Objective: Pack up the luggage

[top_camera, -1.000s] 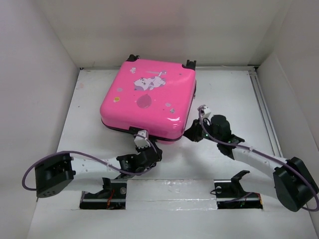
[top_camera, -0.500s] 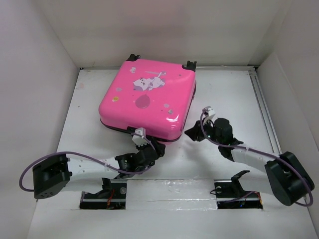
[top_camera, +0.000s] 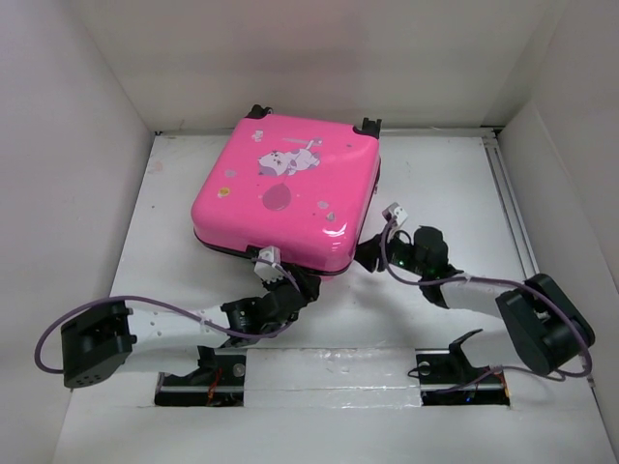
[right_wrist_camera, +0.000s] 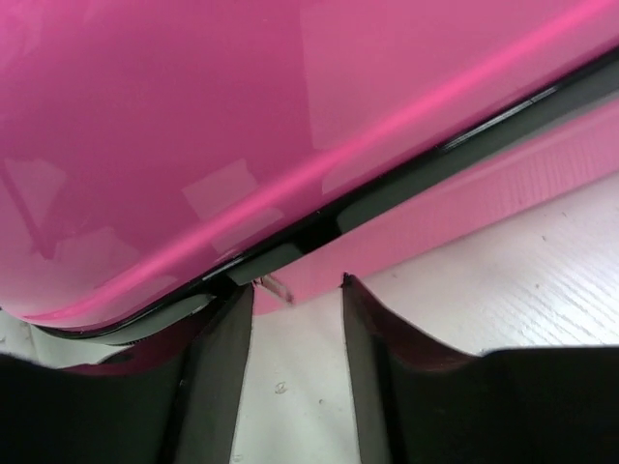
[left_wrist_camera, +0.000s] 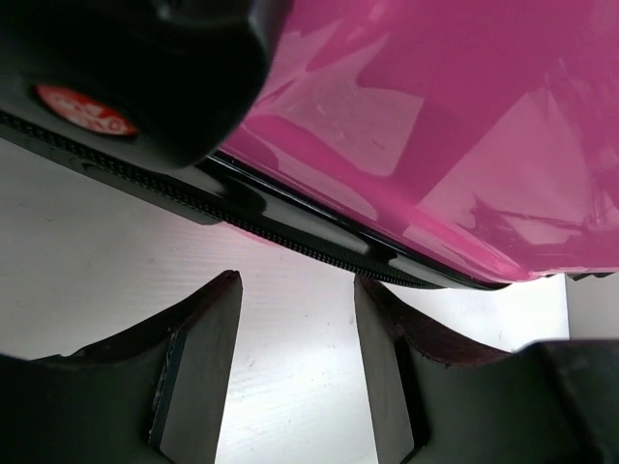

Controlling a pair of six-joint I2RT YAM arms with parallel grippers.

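The luggage (top_camera: 285, 193) lies shut on the worktop (top_camera: 440, 184), lining hidden. The left tool (left_wrist_camera: 296, 290) and right tool (right_wrist_camera: 296, 290) stand parted, holding nothing, beside its zip seam.

The luggage (top_camera: 285, 193) is hot pink with a cartoon print and black seam.

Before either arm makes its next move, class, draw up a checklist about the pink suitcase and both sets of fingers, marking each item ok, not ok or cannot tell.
1. Suitcase lies flat, lid down: ok.
2. Left fingers open, nothing between them: ok.
3. Right fingers open, nothing between them: ok.
4. Both sets face the zipper seam on the near edge: ok.
5. Zipper closed all round: cannot tell; far sides hidden.
6. Anything packed inside: cannot tell; lid is down.
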